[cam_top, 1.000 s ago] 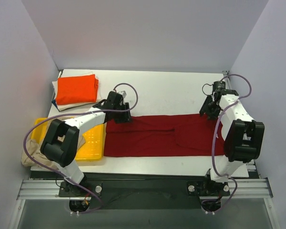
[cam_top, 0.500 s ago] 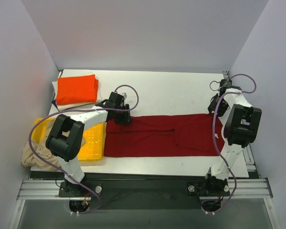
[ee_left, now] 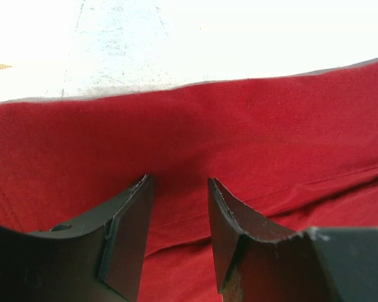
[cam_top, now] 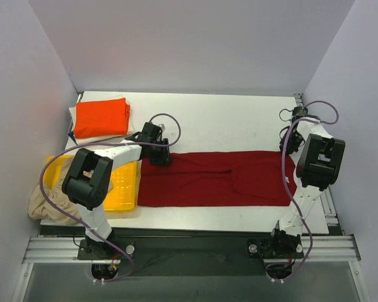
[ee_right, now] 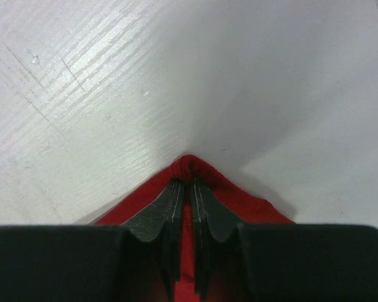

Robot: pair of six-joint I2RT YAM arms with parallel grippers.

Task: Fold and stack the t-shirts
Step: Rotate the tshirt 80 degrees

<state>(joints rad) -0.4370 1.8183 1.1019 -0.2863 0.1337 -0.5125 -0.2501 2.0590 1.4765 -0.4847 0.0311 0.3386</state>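
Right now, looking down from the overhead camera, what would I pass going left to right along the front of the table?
In order: beige t-shirt → yellow tray → dark red t-shirt, spread flat. I left out the orange t-shirt: it lies farther back, within the tray's span.

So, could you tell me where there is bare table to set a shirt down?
Bare: the far strip of table behind the dark red shirt, between the orange stack and right gripper; also a narrow near strip. Crowded: left, with the yellow tray and beige shirt.
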